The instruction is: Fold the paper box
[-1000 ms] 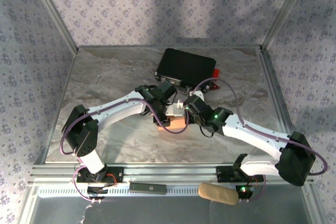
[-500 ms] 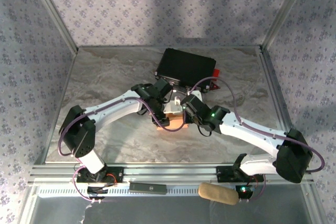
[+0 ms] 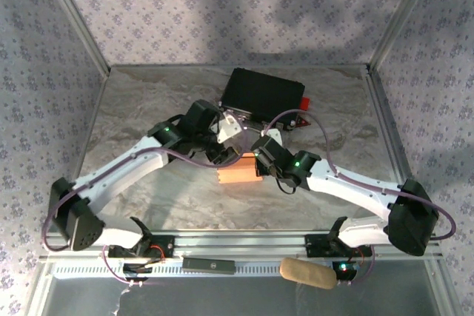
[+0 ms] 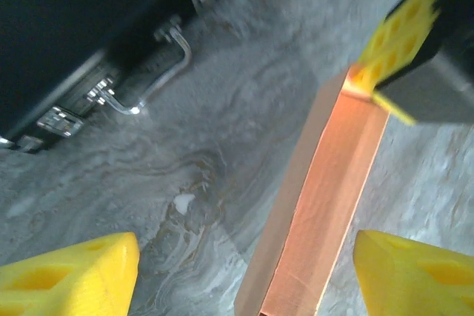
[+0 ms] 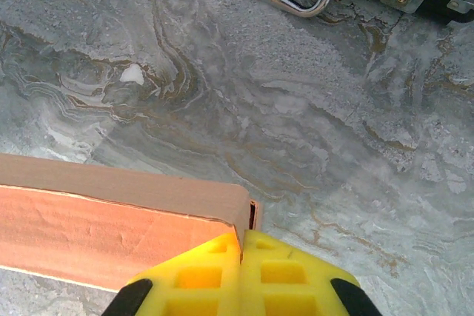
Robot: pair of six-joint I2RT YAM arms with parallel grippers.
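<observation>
While the right tool (image 5: 242, 246) holds its two yellow fingers closed tight against each other at one short end of the paper box (image 3: 238, 174), the left tool (image 4: 246, 260) hangs over the same box with its fingers spread wide and nothing between them but air. The salmon-orange box is seen against the marbled counter (image 3: 148, 109) near its middle, between the two wrists and just in front of the black case (image 3: 263, 94), with a strip of bare stone separating the two. From the right wrist, the closed fingers touch the box's end corner; whether a thin flap is caught between them cannot be told, as no gap shows there. By the look of it, the job is well along: the sheet has already become a long, low rectangular body, its top face meeting a side wall along a clean crease, and no loose flaps stand up along its length. What appears to remain is the closing of the ends. A narrow dark slit shows at the corner under the right tool, which suggests that end flap is not yet fully seated and needs a final push or tuck. The opposite end sits at the lower edge of the left wrist's view, too cropped to judge, so the open left tool may yet be needed to brace or finish it.
</observation>
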